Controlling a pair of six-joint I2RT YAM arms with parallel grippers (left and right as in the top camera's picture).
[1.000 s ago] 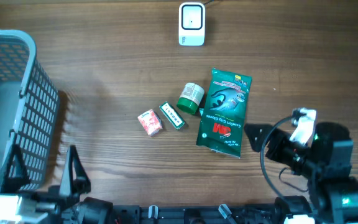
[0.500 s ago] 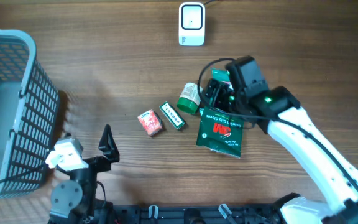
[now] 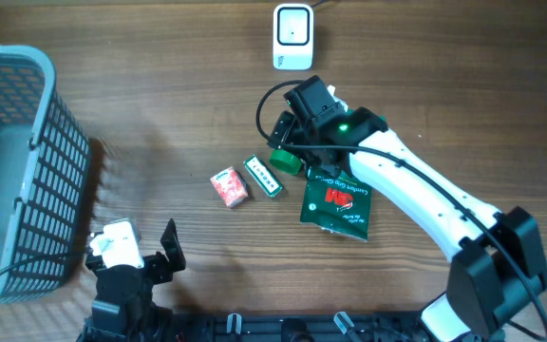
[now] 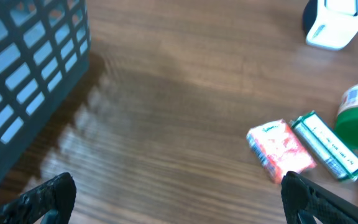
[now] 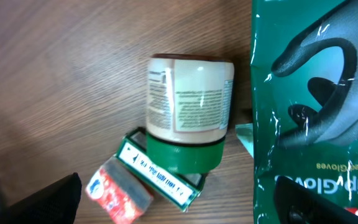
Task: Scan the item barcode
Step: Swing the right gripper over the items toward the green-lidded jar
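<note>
Overhead: bottle (image 3: 285, 161), red box (image 3: 228, 187), green box (image 3: 263, 177), glove pack (image 3: 338, 201) (one each).

"Grip Gloves" on green packet (image 5: 316, 87)

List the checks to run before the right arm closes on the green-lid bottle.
1. Right gripper open: ok, fingers spread wide, nothing between them.
2. Bottle lined up: ok, it lies on its side, centred in the right wrist view, not gripped.
3. Room around the bottle: not ok, its lid end seems to abut the green box, and the glove pack lies close alongside.
4. Barcode facing up: cannot tell, only small print shows on the label.
5. Scanner ready: ok, upright at the far edge, nothing beside it.
6. Left gripper out of the way: ok, open, empty, near the table's front edge.
</note>
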